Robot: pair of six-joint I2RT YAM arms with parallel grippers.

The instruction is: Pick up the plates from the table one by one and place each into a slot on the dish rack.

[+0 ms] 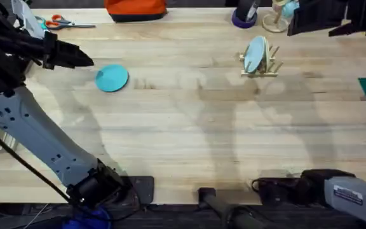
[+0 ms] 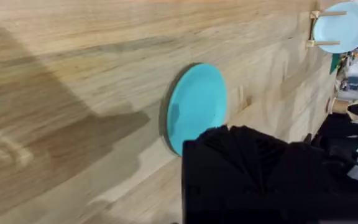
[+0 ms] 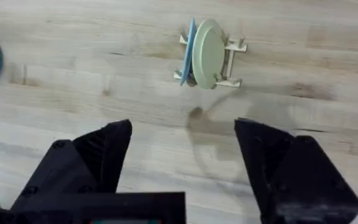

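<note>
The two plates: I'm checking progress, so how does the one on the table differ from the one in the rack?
The table plate lies flat on the table; the rack plate stands on edge in the dish rack. The table plate is deeper turquoise, the rack plate paler. Both are round and plain.

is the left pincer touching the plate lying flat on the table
Apart. The overhead view shows bare table between the left pincer and the flat plate.

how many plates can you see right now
3. One turquoise plate lies flat on the table. A light-blue plate and a pale plate stand in the rack; another could hide behind them.
</note>
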